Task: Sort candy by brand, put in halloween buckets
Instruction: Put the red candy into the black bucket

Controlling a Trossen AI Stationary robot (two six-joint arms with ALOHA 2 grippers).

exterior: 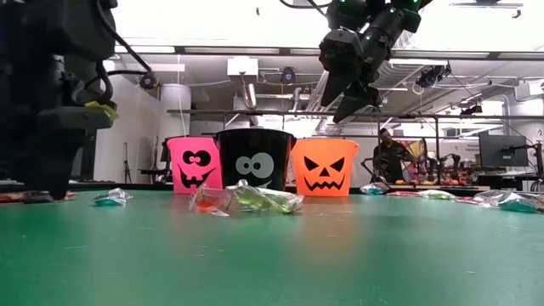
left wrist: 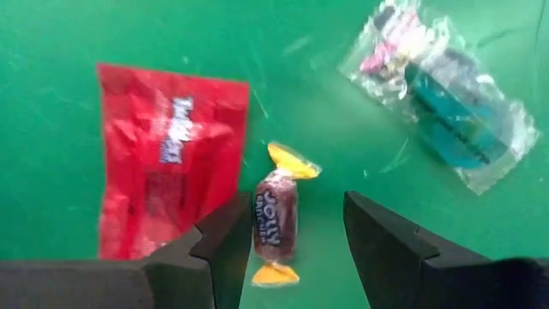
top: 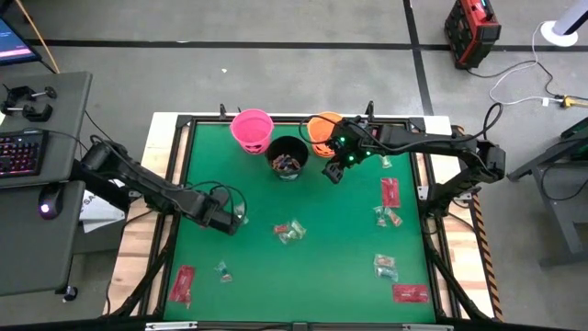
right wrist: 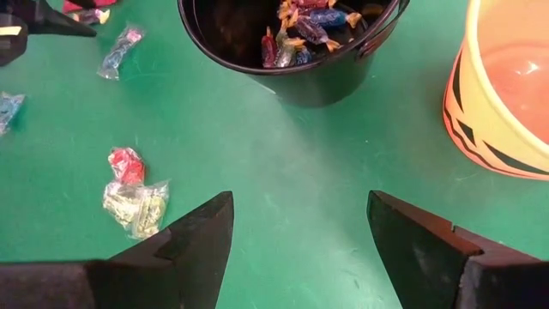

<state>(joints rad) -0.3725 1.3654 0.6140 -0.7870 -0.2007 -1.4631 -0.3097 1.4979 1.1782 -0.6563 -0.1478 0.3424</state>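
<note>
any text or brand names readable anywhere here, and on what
"JOLLY", with a blurred second word below it: on the dark twist-wrapped candy beside one of the left gripper's fingers.
White lettering on the red packet: too blurred to read.
Print on the clear teal packet: unreadable.
The buckets carry faces only, no words.

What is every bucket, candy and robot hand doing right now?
Pink bucket: upright, contents can't be told.
Black bucket: upright, holds several wrapped candies.
Orange bucket: upright, looks empty.
Left gripper: open, a dark yellow-ended candy against one finger.
Red packet: flat on the table.
Right gripper: open, empty, near the black bucket.
</note>
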